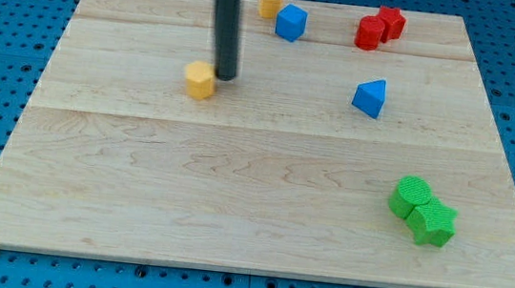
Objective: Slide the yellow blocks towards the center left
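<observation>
A yellow hexagonal block (pixel 201 79) lies on the wooden board (pixel 232 199), left of centre in its upper half. My tip (pixel 224 74) stands just right of it, touching or nearly touching its right side. A second yellow block, heart-shaped (pixel 271 1), lies near the view's top edge, above and right of the tip. It sits close beside a blue cube (pixel 291 22).
Two red blocks (pixel 380 27) sit together at the view's top right. A blue triangular block (pixel 370 97) lies right of centre. Two green blocks (pixel 422 211) touch each other at the lower right. A blue pegboard surrounds the board.
</observation>
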Robot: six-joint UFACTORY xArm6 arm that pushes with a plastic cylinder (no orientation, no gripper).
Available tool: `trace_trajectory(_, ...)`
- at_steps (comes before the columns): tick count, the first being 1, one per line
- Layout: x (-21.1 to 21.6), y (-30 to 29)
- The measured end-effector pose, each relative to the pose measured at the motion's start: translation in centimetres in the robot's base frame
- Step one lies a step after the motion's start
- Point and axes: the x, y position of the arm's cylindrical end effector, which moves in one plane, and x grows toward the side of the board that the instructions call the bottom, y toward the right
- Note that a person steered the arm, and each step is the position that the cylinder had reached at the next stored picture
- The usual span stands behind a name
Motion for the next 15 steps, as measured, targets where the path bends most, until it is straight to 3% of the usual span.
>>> trace_trajectory(1, 0.7, -7.1)
trace_trajectory(2, 0.1, -5.0)
trace_trajectory(3, 3.3, 0.4)
trace_trajectory(4, 6.2, -5.6)
trace_trajectory(5, 4.1, -8.7)
trace_trajectory(6, 0.7, -3.8)
trace_trajectory(8, -8.0, 15.5)
trace_trajectory(9, -12.8, 19.4)
trace_trajectory(10, -15.0, 11.8)
trace_trajectory(12, -17.7, 13.4)
trace_trajectory(14, -16.6, -4.4)
trace_trajectory(15, -13.7, -12.3)
